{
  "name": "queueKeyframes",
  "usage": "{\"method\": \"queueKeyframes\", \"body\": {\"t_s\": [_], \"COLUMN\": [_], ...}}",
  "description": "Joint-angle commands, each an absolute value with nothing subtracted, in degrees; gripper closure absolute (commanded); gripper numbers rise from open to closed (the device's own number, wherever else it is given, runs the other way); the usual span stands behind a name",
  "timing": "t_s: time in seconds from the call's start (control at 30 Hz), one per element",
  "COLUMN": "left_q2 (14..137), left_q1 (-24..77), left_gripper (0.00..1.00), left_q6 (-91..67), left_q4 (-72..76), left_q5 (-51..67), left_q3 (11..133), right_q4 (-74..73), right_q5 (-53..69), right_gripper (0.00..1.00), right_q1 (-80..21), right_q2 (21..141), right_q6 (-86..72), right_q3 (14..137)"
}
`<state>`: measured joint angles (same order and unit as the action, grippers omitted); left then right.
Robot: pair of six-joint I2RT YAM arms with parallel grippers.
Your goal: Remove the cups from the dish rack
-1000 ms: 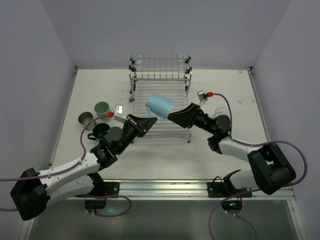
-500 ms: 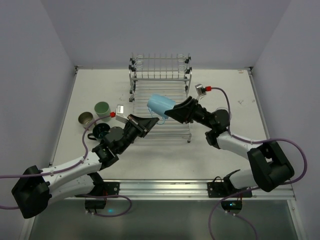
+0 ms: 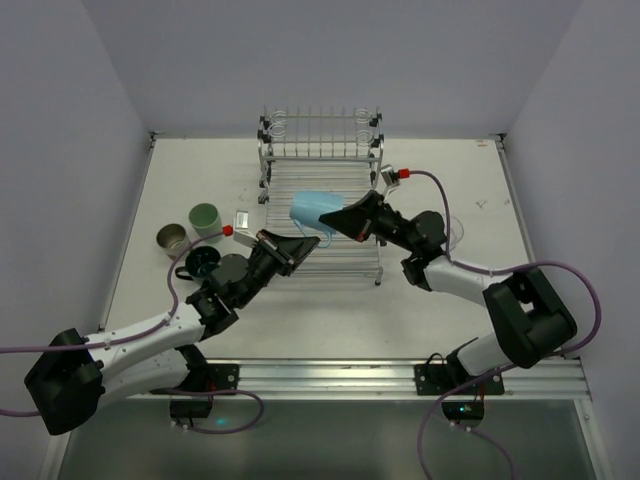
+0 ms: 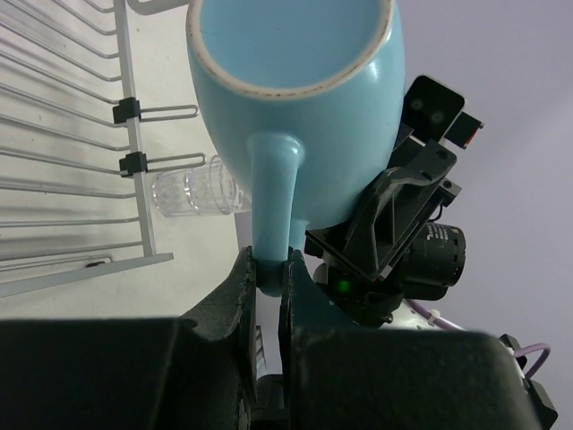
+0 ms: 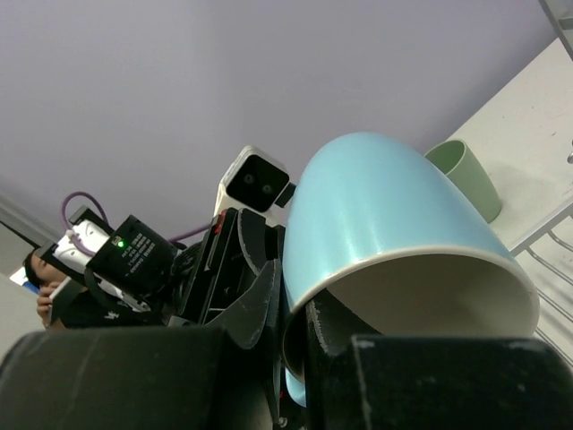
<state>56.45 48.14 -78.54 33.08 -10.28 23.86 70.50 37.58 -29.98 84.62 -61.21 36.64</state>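
Overhead, a light blue ceramic mug (image 3: 318, 208) hangs tilted above the chrome wire dish rack (image 3: 322, 150). The left tool (image 4: 269, 269) is clamped on its handle and the right tool (image 5: 294, 315) across its rim. The left wrist view adds a clear tumbler (image 4: 201, 193) beside the rack.

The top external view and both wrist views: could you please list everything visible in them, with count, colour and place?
dish rack: one, chrome wire, far middle of the white table
light blue cup: one, held above the rack's base
pale green cup: one, on the table left of the rack
metallic cup: one, beige-grey, beside the green one
dark teal mug: one, nearer, by the left arm
clear tumblers: seemingly two, on the table right of the rack
left fingers: black, shut on the blue cup's handle
right fingers: black, shut on its rim
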Motion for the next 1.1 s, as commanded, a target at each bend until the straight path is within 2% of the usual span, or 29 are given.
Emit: {"method": "queueKeyframes", "body": {"t_s": [0.0,0.03,0.1,0.13,0.2,0.23,0.37,0.57,0.63,0.77,0.83,1.07], "left_q2": [55.37,55.55,55.63,55.63,55.72,55.55,55.63,53.97,53.09,54.05,55.1,58.88], "left_q1": [48.25,48.25,48.25,48.25,48.25,48.34,48.43,48.51,48.52,48.52,48.52,48.52], "left_gripper": [1.0,1.0,0.91,0.71,0.42,0.24,0.04,0.0,0.0,0.0,0.0,0.0], "left_q6": [-78.67,-78.49,-78.05,-77.7,-76.65,-75.94,-67.18,-60.04,-57.58,-53.71,-51.25,-49.13], "left_q4": [37.36,37.44,37.7,37.71,36.31,35.69,24.48,16.88,14.43,5.99,3.52,2.37], "left_q5": [-8.35,-8.0,-7.47,-7.3,-6.68,-6.68,-6.42,-7.9,-9.83,-13.96,-14.76,-14.16], "left_q3": [26.1,26.19,26.1,26.1,26.72,27.07,33.72,36.74,37.43,40.59,41.57,43.06], "right_q4": [68.13,67.94,66.81,66.1,63.04,61.97,52.51,35.2,28.25,2.98,-3.22,-20.18], "right_q5": [37.18,37.18,37.18,37.09,36.65,36.39,34.9,30.59,26.65,13.56,5.68,-4.38], "right_gripper": [1.0,1.0,1.0,1.0,1.0,1.0,1.0,1.0,1.0,1.0,1.0,1.0], "right_q1": [-30.59,-30.67,-30.67,-30.67,-30.67,-30.67,-30.67,-30.67,-30.67,-30.67,-30.5,-24.63], "right_q2": [82.18,81.92,80.78,80.25,78.5,77.96,74.11,68.83,66.37,63.12,61.44,56.34], "right_q6": [-55.29,-55.02,-54.58,-53.97,-53.18,-52.22,-49.58,-42.81,-39.22,-32.97,-30.43,-26.19], "right_q3": [39.46,39.29,38.85,38.76,38.67,38.76,40.16,43.58,46.47,53.51,56.15,62.83]}}
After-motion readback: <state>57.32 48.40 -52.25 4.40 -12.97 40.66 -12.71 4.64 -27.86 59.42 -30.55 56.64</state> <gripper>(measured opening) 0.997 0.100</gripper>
